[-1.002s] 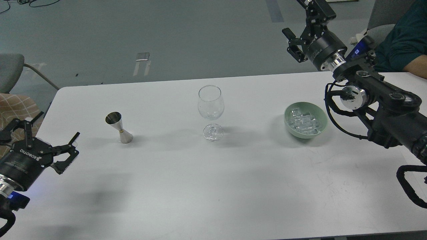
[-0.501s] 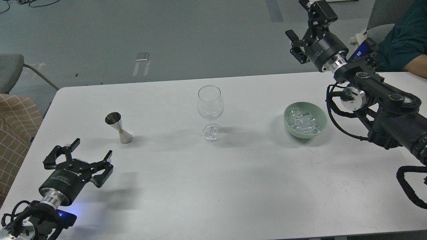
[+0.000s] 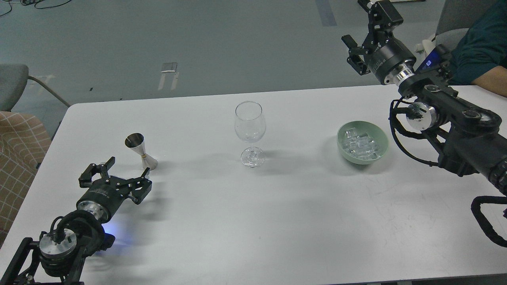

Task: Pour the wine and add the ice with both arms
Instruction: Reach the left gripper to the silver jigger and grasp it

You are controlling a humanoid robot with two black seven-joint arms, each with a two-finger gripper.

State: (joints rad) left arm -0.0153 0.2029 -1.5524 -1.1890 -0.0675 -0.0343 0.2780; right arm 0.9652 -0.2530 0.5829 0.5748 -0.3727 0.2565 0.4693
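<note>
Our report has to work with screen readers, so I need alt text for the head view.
An empty wine glass stands mid-table, a steel jigger to its left and a green bowl of ice to its right. The left gripper, jaws open, nears the jigger; the right gripper is raised beyond the bowl.

One glass, jigger, bowl.
</note>
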